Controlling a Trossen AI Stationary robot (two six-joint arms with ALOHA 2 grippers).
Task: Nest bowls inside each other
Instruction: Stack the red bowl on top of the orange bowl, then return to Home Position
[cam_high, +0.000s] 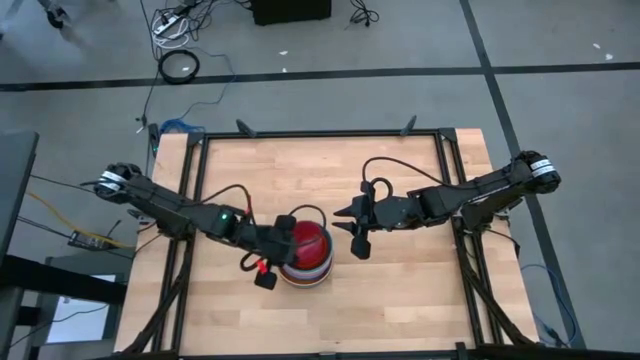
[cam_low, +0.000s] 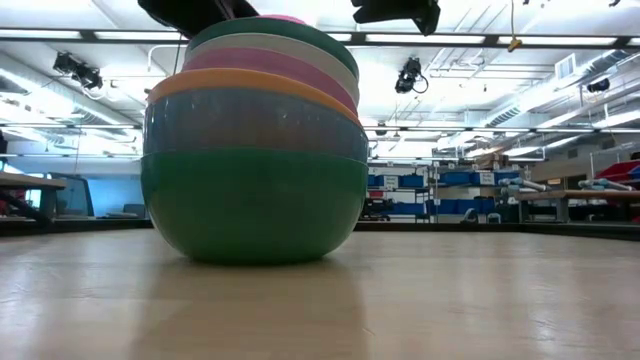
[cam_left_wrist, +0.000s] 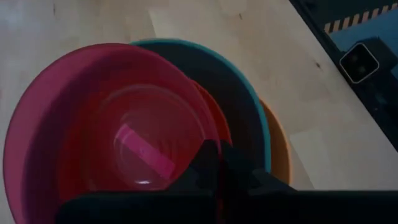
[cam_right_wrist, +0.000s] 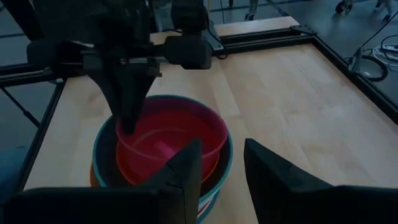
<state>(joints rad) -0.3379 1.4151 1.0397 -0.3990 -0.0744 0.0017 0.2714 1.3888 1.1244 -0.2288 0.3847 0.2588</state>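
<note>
Both jaws: left gripper (cam_right_wrist: 129, 121) clamps red bowl's (cam_right_wrist: 171, 144) rim; right gripper (cam_high: 352, 232) apart, empty.

Grey floor (cam_high: 80, 110) with dark seams and loose cables (cam_high: 180, 65); ceiling strip lights (cam_low: 480, 38) over blue shelving (cam_low: 400, 195).

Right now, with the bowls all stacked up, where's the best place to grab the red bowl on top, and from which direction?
Probably by its rim, from straight above. The red bowl sits mouth-up in the teal bowl, its thin wall standing a little proud, so one finger can go inside and one outside. The left gripper already pinches its rim on its side, so the right gripper, open, would best take the near rim.
</note>
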